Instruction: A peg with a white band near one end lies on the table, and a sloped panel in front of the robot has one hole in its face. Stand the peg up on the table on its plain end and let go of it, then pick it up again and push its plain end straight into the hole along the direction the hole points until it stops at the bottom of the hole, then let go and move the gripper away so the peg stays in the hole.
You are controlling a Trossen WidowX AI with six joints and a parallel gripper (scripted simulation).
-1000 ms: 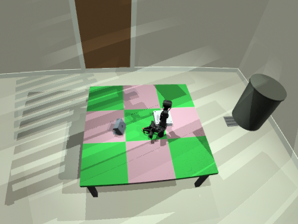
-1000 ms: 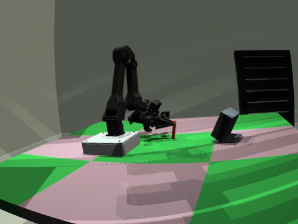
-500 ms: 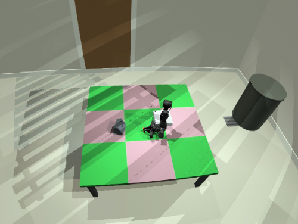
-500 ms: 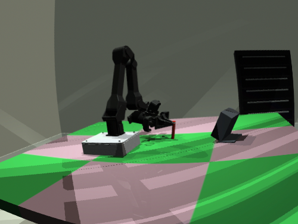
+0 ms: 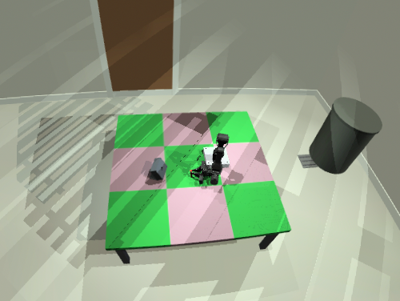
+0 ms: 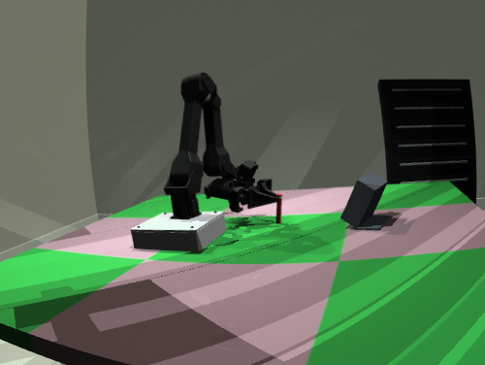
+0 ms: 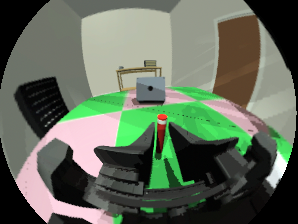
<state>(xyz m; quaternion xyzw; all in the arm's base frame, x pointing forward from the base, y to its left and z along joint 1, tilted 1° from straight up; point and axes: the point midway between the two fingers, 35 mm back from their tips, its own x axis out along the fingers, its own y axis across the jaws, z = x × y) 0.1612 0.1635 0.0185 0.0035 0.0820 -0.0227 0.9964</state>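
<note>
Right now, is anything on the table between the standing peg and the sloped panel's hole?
Nothing visible. The peg stands upright between the opening pincer fingers, and only bare checkered table lies between it and the panel.
</note>
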